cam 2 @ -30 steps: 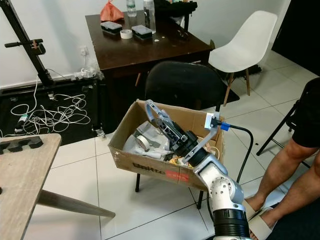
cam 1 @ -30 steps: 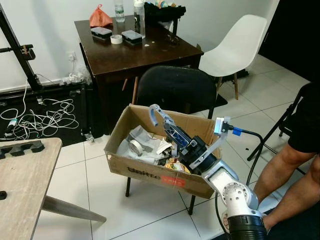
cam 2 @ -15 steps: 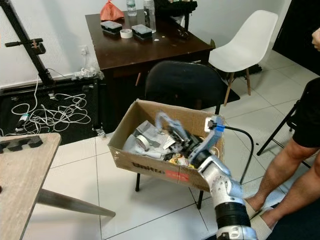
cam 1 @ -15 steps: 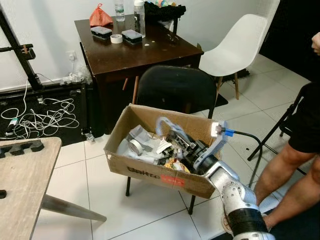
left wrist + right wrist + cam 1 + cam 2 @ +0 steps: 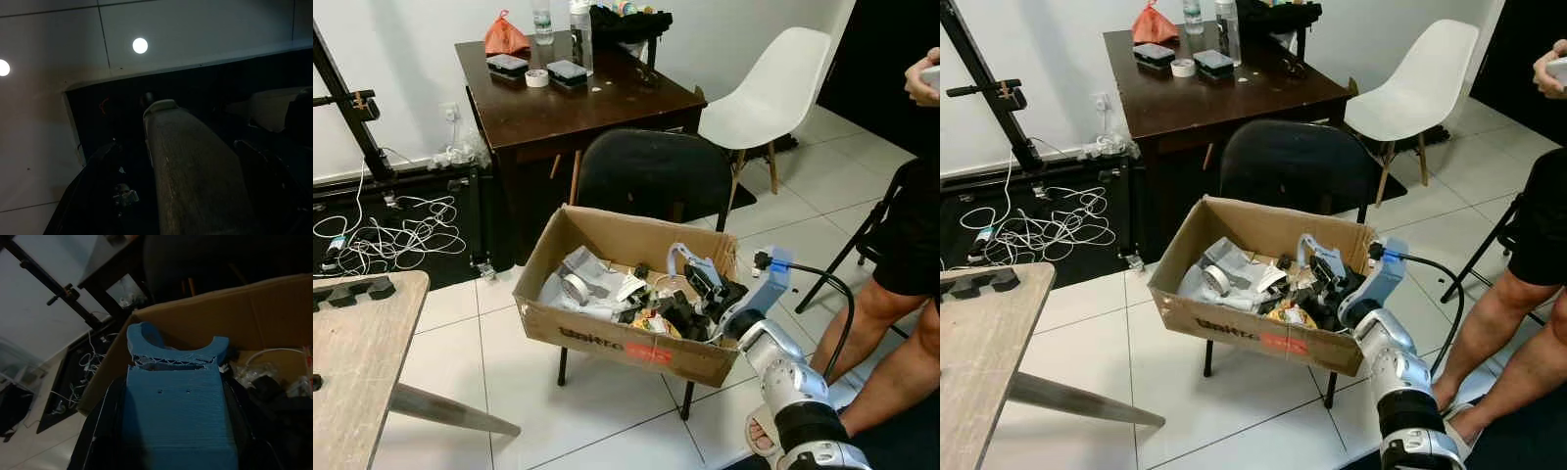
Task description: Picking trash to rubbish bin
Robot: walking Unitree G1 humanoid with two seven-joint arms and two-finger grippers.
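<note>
Left eye view: cardboard box [image 5: 607, 338] rests on black chair [image 5: 656, 176].

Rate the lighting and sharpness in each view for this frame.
Left and right eye views: bright, even and sharp, with the box and the right tool crisp. Left wrist view: very dark, one finger grainy, two ceiling lights as small hot spots. Right wrist view: dim, a blue part looms close and soft, with the cardboard behind it better lit.
</note>
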